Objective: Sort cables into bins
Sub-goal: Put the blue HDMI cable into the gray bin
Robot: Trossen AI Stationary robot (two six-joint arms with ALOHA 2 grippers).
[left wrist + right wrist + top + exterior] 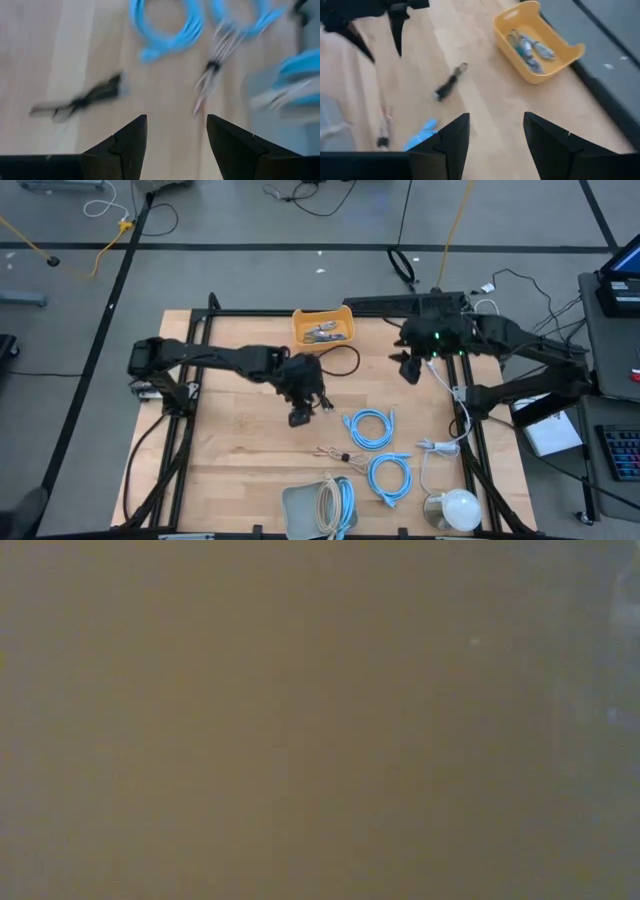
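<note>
My left gripper (300, 418) (176, 120) hangs open over the table's middle and touches nothing. A short black cable (325, 402) (82, 100) (450, 82) lies flat on the wood just beside it. Two light-blue coils (370, 427) (390, 475) and a thin bundled cable (335, 453) (212, 67) lie toward the near edge. The orange-yellow bin (322, 327) (540, 42) at the far edge holds small cables. The grey bin (300, 505) at the near edge holds a beige and a light-blue coil. My right gripper (408, 370) (497, 117) moves, part open, above the far right.
A white cord with its plug (440, 445) and a round white dome (458, 508) sit at the near right corner. The black frame rails (466, 430) run along the table's sides. The low view shows only a uniform brown blur.
</note>
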